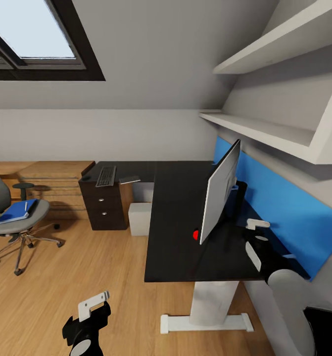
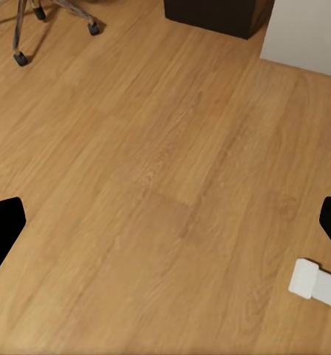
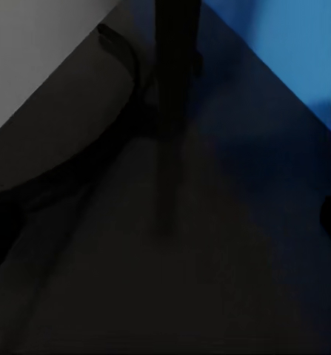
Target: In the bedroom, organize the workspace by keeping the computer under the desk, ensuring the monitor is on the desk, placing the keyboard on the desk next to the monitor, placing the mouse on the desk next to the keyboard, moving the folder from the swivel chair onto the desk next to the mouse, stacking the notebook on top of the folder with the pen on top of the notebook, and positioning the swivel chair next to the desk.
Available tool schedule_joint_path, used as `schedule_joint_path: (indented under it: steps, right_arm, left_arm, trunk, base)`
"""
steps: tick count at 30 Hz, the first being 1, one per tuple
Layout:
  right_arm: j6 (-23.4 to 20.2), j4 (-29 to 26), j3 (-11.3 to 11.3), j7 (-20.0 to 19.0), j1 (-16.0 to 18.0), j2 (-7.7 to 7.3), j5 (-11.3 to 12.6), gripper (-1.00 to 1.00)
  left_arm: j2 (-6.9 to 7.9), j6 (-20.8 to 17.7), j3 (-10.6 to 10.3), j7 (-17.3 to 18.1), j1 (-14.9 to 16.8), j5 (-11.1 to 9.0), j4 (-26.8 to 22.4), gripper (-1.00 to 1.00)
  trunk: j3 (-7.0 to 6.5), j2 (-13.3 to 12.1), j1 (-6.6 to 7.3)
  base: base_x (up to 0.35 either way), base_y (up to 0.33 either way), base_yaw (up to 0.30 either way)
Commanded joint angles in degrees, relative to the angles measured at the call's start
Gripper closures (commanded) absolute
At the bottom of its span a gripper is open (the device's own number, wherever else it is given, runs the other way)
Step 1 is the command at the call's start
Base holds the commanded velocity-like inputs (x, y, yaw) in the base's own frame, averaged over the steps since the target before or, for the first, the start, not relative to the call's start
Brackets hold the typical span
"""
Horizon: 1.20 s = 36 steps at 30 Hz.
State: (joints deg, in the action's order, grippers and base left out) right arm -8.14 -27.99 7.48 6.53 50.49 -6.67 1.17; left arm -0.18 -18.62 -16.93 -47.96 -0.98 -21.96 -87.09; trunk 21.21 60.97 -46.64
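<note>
On the desk (image 1: 180, 217) the monitor (image 1: 219, 193) stands edge-on, the right pincer (image 1: 257, 232) behind it, grip unreadable, likely for turning it. The left pincer (image 1: 89, 316) hangs released over floor. The folder (image 1: 17, 211) waits on the swivel chair (image 1: 17, 222).

1. The desk (image 1: 175, 222) is seen topped in glossy black, reflective in the right wrist view, on a smooth white pedestal.
2. The floor (image 2: 165, 192) is shown as light wood plank with a satin sheen.
3. The swivel chair (image 1: 17, 217) is upholstered in grey cloth over a glossy chrome base.
4. The monitor (image 1: 219, 193) back is rendered in smooth silver-grey.
5. The back panel (image 1: 284, 207) is finished in flat, bright blue.
</note>
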Motion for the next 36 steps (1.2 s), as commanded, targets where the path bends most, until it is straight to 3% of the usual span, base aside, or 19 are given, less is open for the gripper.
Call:
schedule_joint_path:
  steps: [1, 3, 4, 6, 11, 14, 16, 19, 27, 32, 36]
  right_arm:
    - [-2.04, -2.64, 0.00, 0.76, -0.97, 0.11, 0.15, -1.00]
    - [-5.20, -8.16, 0.00, 2.12, -3.28, 0.29, 0.21, -1.00]
    - [-8.03, -14.33, -0.01, 3.51, -6.20, 0.54, 0.25, -1.00]
    - [-10.22, -20.55, -0.01, 4.89, -9.57, 1.09, 0.29, -1.00]
    - [-14.00, -44.00, -0.02, 11.25, -21.95, 5.67, 0.48, -1.00]
    - [-14.15, -52.72, -0.43, 12.97, -28.46, 9.01, 0.55, -1.00]
    - [-14.12, -54.81, -0.99, 13.19, -30.00, 10.10, 0.52, -1.00]
    - [-14.04, -57.14, -3.57, 13.44, -31.84, 11.21, 0.45, -1.00]
    - [-13.73, -58.17, -6.85, 13.52, -33.29, 11.49, 0.33, -1.00]
    - [-13.35, -58.66, -7.65, 13.40, -33.86, 11.43, 0.32, -1.00]
    - [-9.05, -58.69, -7.95, 13.51, -34.54, 11.42, 0.25, -1.00]
  left_arm:
    - [0.00, -0.26, -0.06, -0.31, 0.02, -0.20, -0.10, -1.00]
    - [0.00, -0.23, -0.08, -0.36, 0.02, -0.20, -0.12, -1.00]
    - [0.00, -0.21, -0.13, -0.41, 0.02, -0.19, -0.14, -1.00]
    - [0.00, -0.20, -0.16, -0.37, 0.02, -0.19, -0.16, -1.00]
    - [0.00, -0.19, -0.20, -0.40, 0.02, -0.19, -0.18, -1.00]
    - [0.00, -0.19, -0.22, -0.40, 0.02, -0.19, -0.18, -1.00]
    - [0.00, -0.20, -0.26, -0.39, 0.02, -0.19, -0.18, -1.00]
    - [0.00, -0.28, -0.29, -0.26, 0.02, -0.22, -0.18, -1.00]
    - [0.00, -0.35, -0.37, -0.05, 0.02, -0.29, -0.18, -1.00]
    - [0.00, -0.28, -0.38, -0.03, 0.02, -0.28, -0.18, -1.00]
    - [0.00, -0.29, -0.38, -0.06, 0.02, -0.28, -0.18, -1.00]
  trunk:
    - [0.05, 0.04, -0.01]
    - [0.05, 0.04, -0.01]
    - [0.05, 0.04, -0.01]
    - [0.05, 0.04, -0.01]
    - [0.05, 0.04, -0.01]
    - [0.05, 0.04, -0.01]
    - [0.05, 0.04, -0.01]
    - [0.05, 0.04, -0.01]
    - [0.05, 0.04, -0.01]
    - [0.05, 0.04, -0.01]
    - [0.05, 0.04, -0.01]
  base:
    - [0.000, 0.000, 0.000]
    - [0.000, 0.000, 0.000]
    - [0.000, 0.000, 0.000]
    - [0.000, 0.000, 0.000]
    - [0.000, 0.000, 0.000]
    - [-0.039, 0.095, 0.000]
    - [-0.081, 0.235, 0.000]
    - [-0.096, 0.290, 0.000]
    - [-0.051, 0.318, 0.000]
    - [0.203, 0.239, 0.000]
    - [0.139, 0.065, 0.000]
